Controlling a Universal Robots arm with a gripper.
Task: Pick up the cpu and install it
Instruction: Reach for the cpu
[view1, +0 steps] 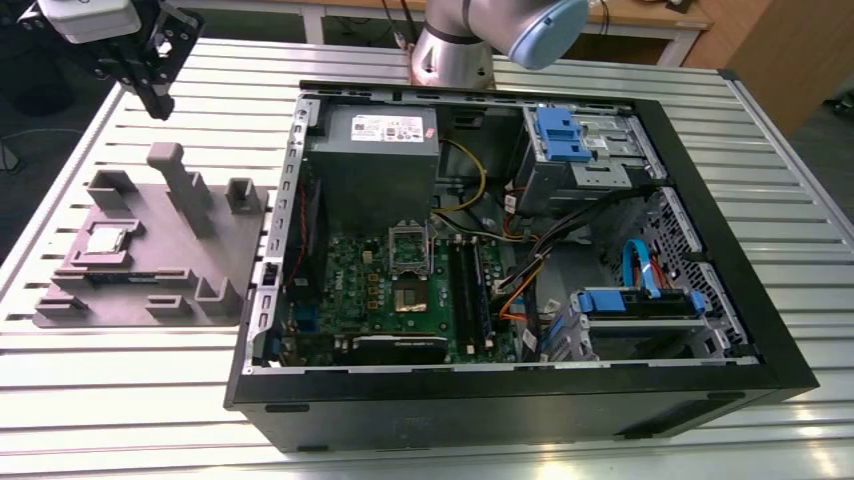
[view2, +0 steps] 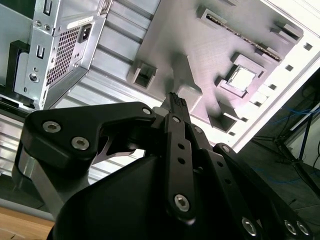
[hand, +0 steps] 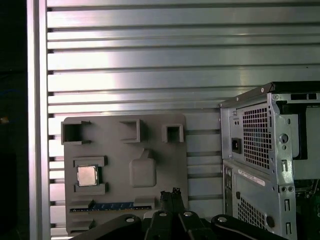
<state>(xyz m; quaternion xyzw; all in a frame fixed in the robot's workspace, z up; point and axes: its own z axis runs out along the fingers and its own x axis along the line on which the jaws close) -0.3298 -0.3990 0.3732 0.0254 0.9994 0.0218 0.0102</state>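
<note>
On the grey fixture plate (view1: 163, 250), the cpu (view1: 106, 240); closed jaws well apart.

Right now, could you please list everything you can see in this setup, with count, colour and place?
cpu: one, silvery-grey, seated in a pocket of the tray.
tray: one, grey, on the table at the exterior view's left, beside the case.
case: one, black, open, at the exterior view's right.
board: one, green, inside the case.
power supply: one, grey with a white label, inside the case.
drive brackets: two, blue, inside the case.
table: one, silver, slatted, under everything.
arm: one, silver with a blue cap, behind the case.
pincer: one, black, shut and empty, raised near the tray.
</note>
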